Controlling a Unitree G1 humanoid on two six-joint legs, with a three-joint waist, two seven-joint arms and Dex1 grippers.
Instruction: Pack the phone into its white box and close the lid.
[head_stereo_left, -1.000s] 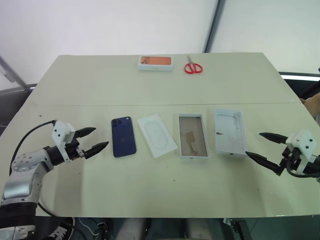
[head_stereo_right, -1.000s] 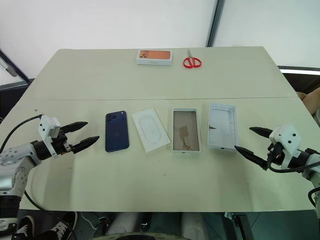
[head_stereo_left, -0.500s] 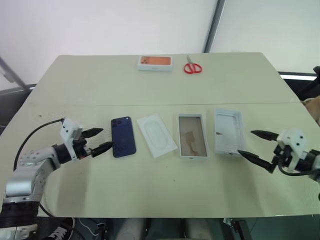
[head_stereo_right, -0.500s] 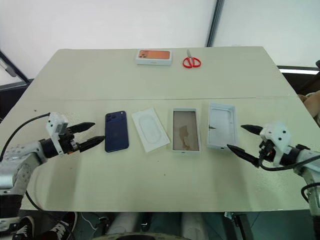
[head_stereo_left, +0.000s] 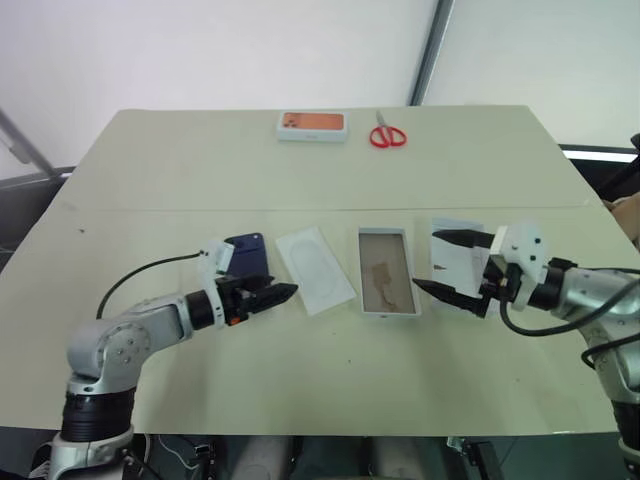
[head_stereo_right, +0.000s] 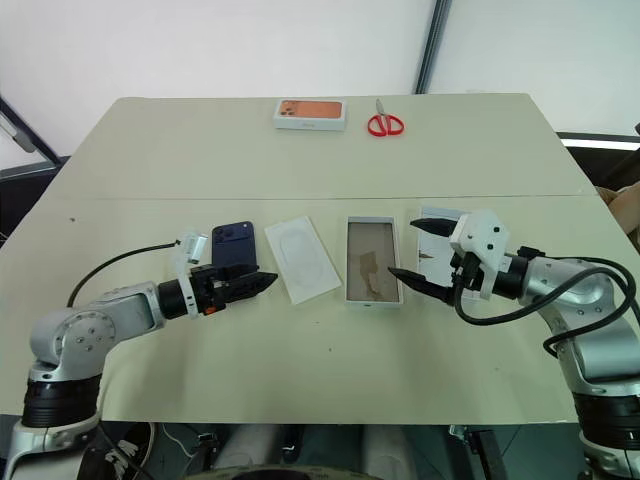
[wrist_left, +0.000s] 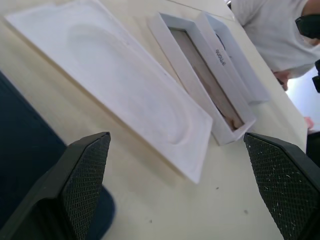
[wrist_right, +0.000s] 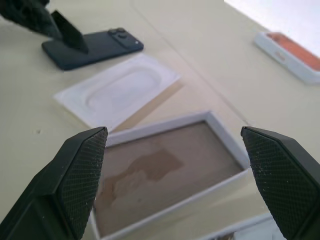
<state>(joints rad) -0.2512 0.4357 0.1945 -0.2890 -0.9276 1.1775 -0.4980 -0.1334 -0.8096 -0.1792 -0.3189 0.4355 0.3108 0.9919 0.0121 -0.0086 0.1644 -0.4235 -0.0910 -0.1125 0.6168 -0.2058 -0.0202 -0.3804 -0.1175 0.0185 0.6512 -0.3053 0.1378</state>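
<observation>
**Both hands move in toward the middle**

Both hands have come closer to the row of things since a second ago. Back then the left hand sat out past the phone and the right hand sat out past the lid.

Now the left hand (head_stereo_left: 272, 296) is over the near end of the phone (head_stereo_left: 248, 252), with its two black fingers spread apart and nothing between them. The right hand (head_stereo_right: 418, 251) is over the lid (head_stereo_left: 456, 252), reaching toward the white box (head_stereo_left: 385, 272). Its fingers are spread wide too and hold nothing.

Nothing on the tabletop (head_stereo_left: 320, 180) has moved. The phone lies flat with its dark blue back up. Just beside it is a flat white card (head_stereo_left: 314, 268). Next comes the white box, open, with its brown floor showing. The lid lies just beside the box, with its hollow side up.

Far back on the tabletop are an orange-topped box (head_stereo_left: 311, 125) and red scissors (head_stereo_left: 386, 134).

A person in a white shirt (wrist_left: 265, 30) shows in the left wrist view.
</observation>
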